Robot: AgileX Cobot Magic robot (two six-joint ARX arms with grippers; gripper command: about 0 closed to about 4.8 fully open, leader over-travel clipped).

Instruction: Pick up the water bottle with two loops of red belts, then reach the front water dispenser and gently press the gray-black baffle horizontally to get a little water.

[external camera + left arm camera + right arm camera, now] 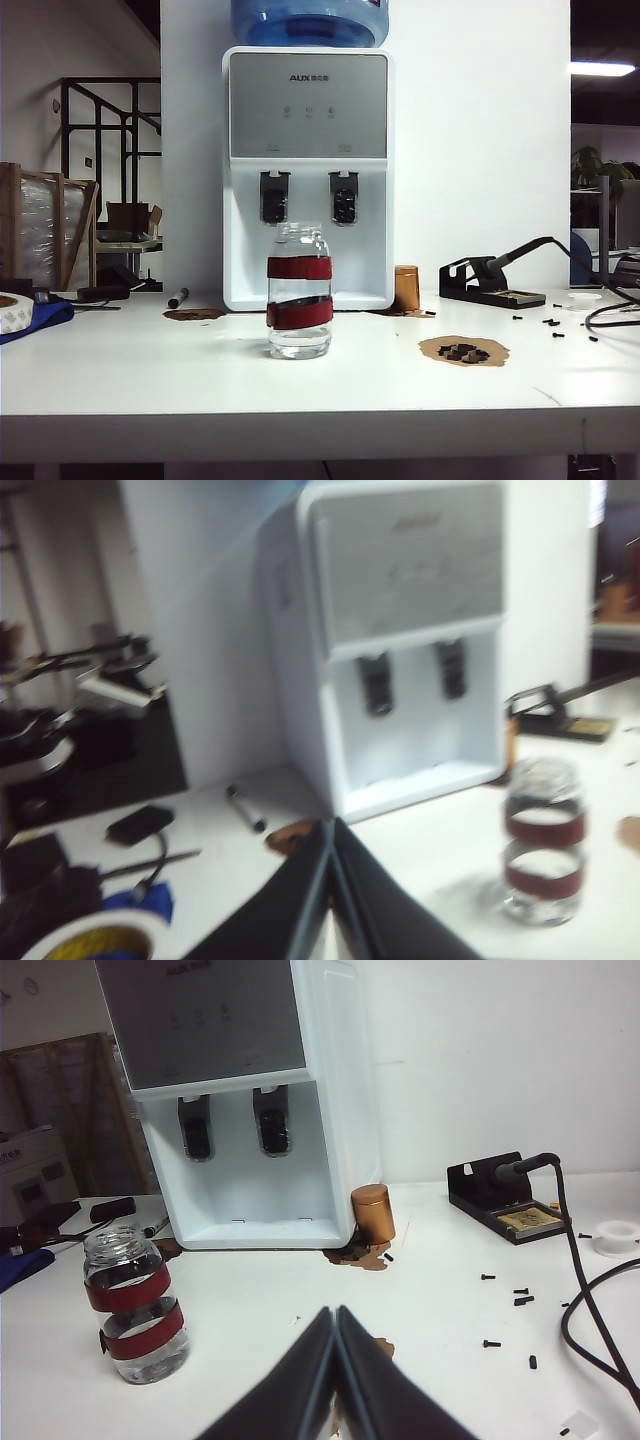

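The water bottle (pixel 299 291) is a small clear glass jar with two red bands. It stands upright on the white table in front of the water dispenser (pixel 308 180); it also shows in the wrist views (pixel 543 842) (pixel 134 1305). The white dispenser (pixel 240 1100) has a gray panel and two gray-black baffles (pixel 274 197) (pixel 343 197). Neither gripper appears in the exterior view. My left gripper (pixel 331 825) is shut and empty, back from the bottle. My right gripper (pixel 336 1312) is also shut and empty, well apart from the bottle.
A big blue jug (pixel 309 20) tops the dispenser. A copper cylinder (pixel 406 289) stands beside its base, a soldering stand (pixel 490 282) and cable (pixel 590 1300) to the right. Small black screws (pixel 517 1295), brown patches (pixel 463 350), a marker (pixel 178 297) and a tape roll (pixel 95 942) lie around.
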